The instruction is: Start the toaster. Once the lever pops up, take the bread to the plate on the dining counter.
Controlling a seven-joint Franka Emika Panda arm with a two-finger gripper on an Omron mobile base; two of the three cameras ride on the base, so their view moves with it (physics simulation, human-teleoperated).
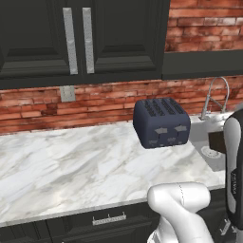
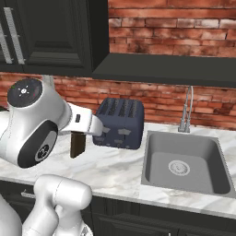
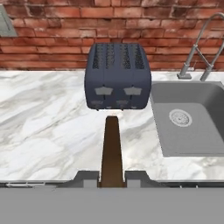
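Note:
The dark navy toaster (image 1: 161, 123) (image 2: 120, 123) (image 3: 117, 76) stands on the marble worktop against the brick wall, its slots on top and two pale levers on the front face. My gripper (image 3: 112, 177) is shut on the bread (image 3: 111, 151), a dark-brown slice that shows edge-on in the hand view. It holds the bread (image 2: 77, 144) (image 1: 217, 141) in the air in front of the toaster, above the worktop and clear of the slots. The plate and the dining counter are out of view.
A grey sink (image 2: 182, 161) (image 3: 190, 118) with a curved faucet (image 2: 186, 110) lies right of the toaster. Black wall cabinets (image 1: 76, 38) hang above the marble worktop (image 1: 71, 166), which stretches left of the toaster. Black drawers run under its front edge.

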